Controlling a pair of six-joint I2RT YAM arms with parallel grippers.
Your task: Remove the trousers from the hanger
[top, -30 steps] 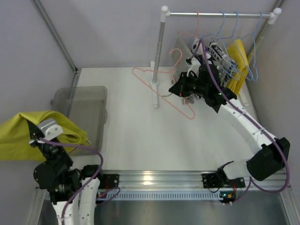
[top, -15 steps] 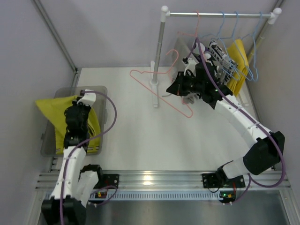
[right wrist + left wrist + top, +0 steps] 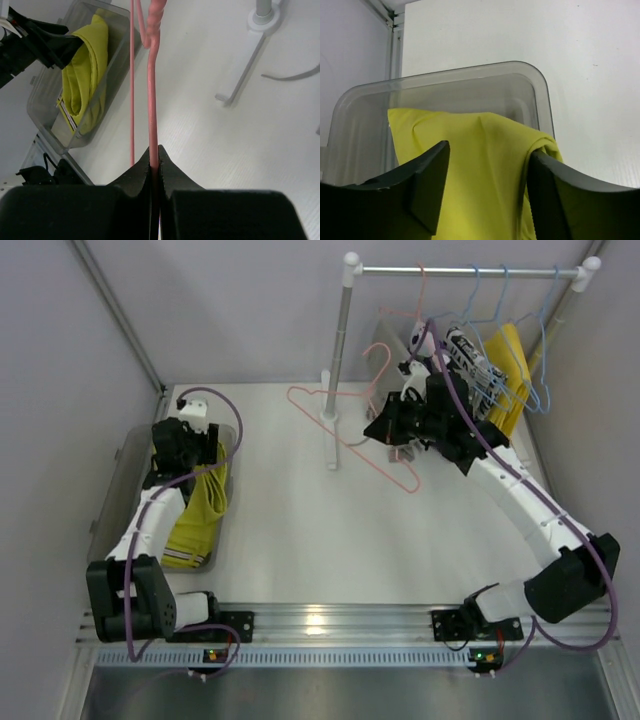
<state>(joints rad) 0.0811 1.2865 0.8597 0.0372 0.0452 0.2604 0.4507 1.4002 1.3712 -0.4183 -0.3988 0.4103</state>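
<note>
One trousers (image 3: 477, 170); one pink hanger (image 3: 152, 100)

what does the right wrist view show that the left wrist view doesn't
Only the right wrist view: the hanger pinched between the right fingers, bare of cloth, the rack's foot, and the striped band at the garment's end. Only the left wrist view: the left fingers spread apart, with yellow cloth between them. Both: the trousers lying in the clear bin on the white table.
</note>
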